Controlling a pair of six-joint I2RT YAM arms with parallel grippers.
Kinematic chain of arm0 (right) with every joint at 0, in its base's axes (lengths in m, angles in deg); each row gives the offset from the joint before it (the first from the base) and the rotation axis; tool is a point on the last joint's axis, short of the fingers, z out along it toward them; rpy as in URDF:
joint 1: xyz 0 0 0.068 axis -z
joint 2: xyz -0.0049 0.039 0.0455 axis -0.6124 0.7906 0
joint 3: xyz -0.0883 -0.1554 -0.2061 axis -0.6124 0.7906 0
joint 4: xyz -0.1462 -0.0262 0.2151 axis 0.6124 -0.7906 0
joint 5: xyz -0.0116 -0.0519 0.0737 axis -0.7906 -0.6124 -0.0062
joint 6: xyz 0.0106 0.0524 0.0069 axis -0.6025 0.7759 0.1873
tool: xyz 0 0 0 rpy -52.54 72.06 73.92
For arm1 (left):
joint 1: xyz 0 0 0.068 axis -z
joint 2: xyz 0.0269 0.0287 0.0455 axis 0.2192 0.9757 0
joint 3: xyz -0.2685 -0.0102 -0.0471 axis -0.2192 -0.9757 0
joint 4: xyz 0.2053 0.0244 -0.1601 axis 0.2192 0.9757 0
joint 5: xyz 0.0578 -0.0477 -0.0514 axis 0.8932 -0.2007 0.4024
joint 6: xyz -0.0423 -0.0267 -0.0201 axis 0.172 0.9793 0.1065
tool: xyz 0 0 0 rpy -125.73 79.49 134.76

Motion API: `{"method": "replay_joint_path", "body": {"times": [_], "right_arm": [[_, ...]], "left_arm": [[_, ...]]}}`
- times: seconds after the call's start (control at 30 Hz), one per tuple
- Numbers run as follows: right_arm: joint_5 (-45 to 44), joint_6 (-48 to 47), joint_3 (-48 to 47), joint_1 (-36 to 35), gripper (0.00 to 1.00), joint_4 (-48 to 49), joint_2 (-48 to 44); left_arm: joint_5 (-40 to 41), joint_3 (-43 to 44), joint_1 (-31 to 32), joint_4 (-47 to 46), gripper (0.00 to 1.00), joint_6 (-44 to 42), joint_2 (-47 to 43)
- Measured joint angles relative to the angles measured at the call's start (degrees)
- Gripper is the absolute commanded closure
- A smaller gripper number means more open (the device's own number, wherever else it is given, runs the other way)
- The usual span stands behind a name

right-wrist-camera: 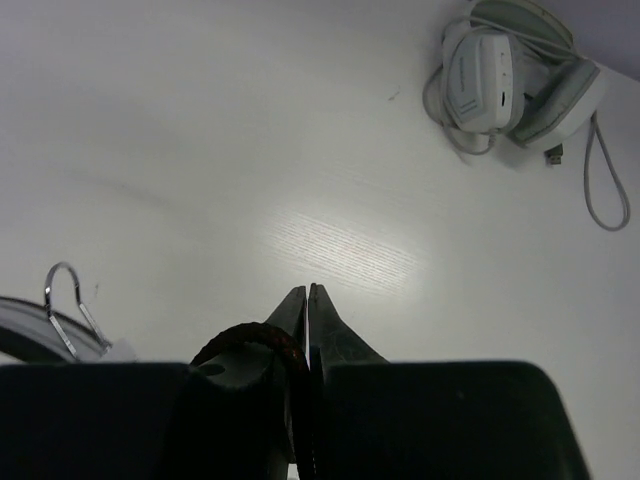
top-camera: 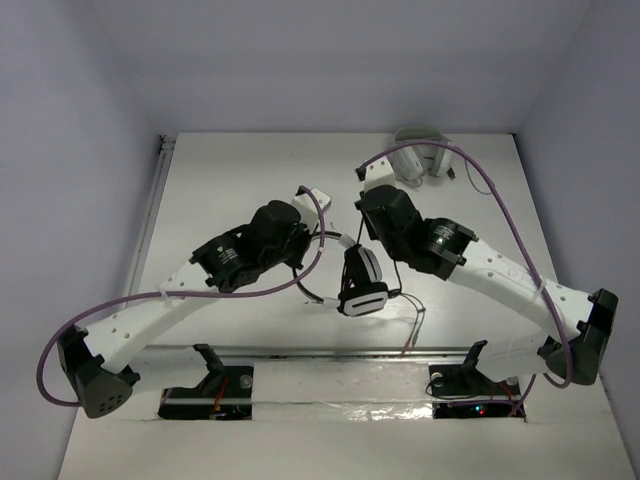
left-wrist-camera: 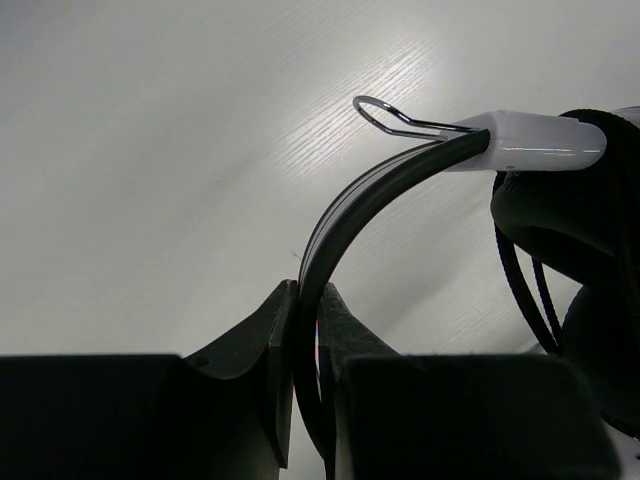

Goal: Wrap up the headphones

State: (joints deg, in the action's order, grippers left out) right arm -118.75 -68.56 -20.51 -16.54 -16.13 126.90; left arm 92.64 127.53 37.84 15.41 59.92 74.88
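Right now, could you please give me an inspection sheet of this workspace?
Surface: white table, with a patch of glare.
Job's things: headphones at centre, between the two arms.
Clutter: pale grey headphones at the far edge, on the right.
Grippers: left tool shut on the headband; right tool shut on the black cable.
Cables: purple leads loop off both arms.
Surroundings: plain pale walls; metal rail and black bases with wires at the near edge.
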Motion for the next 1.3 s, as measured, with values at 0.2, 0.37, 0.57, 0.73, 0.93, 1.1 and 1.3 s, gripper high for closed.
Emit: {"method": "replay_joint_path", "body": {"times": [0.2, 0.37, 0.57, 0.73, 0.93, 1.1, 1.3], "right_arm": [[1.79, 0.61, 3.3, 2.99, 0.8, 2.56, 0.22], [8.48, 4.26, 12.02, 8.33, 0.79, 8.72, -4.83], [23.43, 8.72, 23.19, 16.52, 0.73, 22.64, -10.01], [38.69, 12.04, 31.06, 20.35, 0.67, 37.09, -9.92], [49.18, 14.99, 33.9, 21.73, 0.62, 50.16, -5.38], [51.93, 16.52, 33.88, 21.73, 0.7, 56.92, 0.96], [53.31, 18.45, 33.62, 21.73, 0.87, 59.95, 5.44]], "left_arm": [[-3.52, 0.57, -0.02, -0.44, 1.0, 0.04, -1.75], [-7.63, 3.15, -1.05, -0.92, 1.0, -0.07, -3.06], [-14.88, 7.3, -3.34, -1.75, 1.0, -0.11, -3.69], [-19.71, 10.19, -4.96, -1.81, 1.0, 0.13, -3.69], [-22.49, 20.63, -7.17, -0.72, 1.0, 1.55, -2.14], [-25.33, 31.43, -7.45, -1.9, 1.0, 3.82, 0.87], [-26.29, 38.56, -7.89, 0.0, 1.0, 5.29, 4.24]]}}
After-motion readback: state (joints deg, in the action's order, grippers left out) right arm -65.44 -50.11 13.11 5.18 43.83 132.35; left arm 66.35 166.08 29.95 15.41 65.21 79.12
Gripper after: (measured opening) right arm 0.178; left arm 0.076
